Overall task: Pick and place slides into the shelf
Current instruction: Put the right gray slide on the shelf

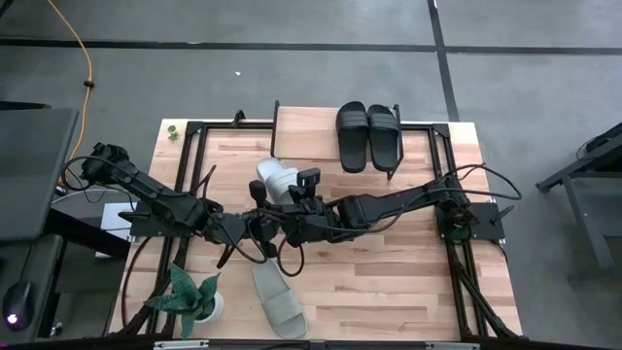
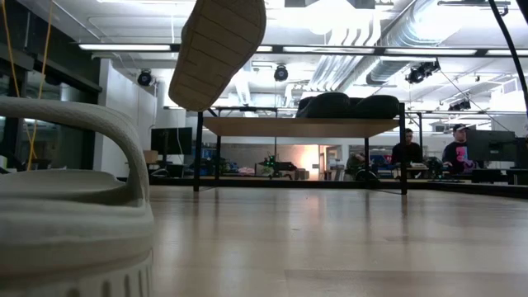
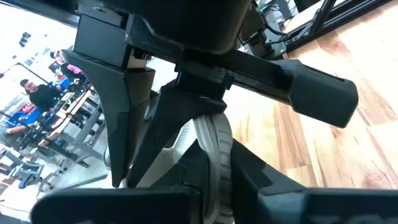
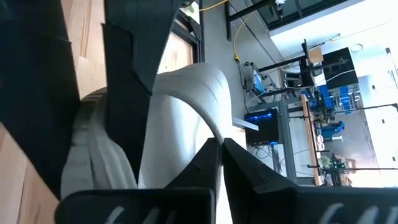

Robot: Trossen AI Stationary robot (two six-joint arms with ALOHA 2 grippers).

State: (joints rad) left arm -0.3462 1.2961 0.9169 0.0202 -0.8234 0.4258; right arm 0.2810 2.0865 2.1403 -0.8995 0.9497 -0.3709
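Note:
A light grey slide point(image 1: 275, 180) point(image 2: 219, 49) hangs in the air over the table's middle, where both arms meet. My left gripper point(image 3: 214, 163) comes from the left and my right gripper point(image 4: 221, 149) from the right; each is shut on this slide. A second light grey slide point(image 1: 279, 301) point(image 2: 66, 214) lies sole down on the table near its front edge. The black pair of slides point(image 1: 369, 136) point(image 2: 346, 106) rests on the shelf's plank top point(image 1: 306, 126) point(image 2: 301, 126) at the far side. My left gripper pinches a ribbed grey edge of the slide point(image 3: 214, 134) between its two fingers; which part of the slide it is, I cannot tell. The fingers reach nearly level from the table's left. My right gripper's body stands close in front. My right gripper pinches the edge of the slide's wide strap point(image 4: 208, 127) between its two fingers. It comes slanting down from the table's right. The slide is lifted clear of the table and tilted, its ribbed sole point(image 2: 216, 45) turned toward the near side.
A small potted plant point(image 1: 194, 297) stands at the near left. Black frame rails point(image 1: 442, 146) run along the table's edges. Bare wood lies between the lifted slide and the shelf. People point(image 2: 408, 148) sit in the room beyond the table.

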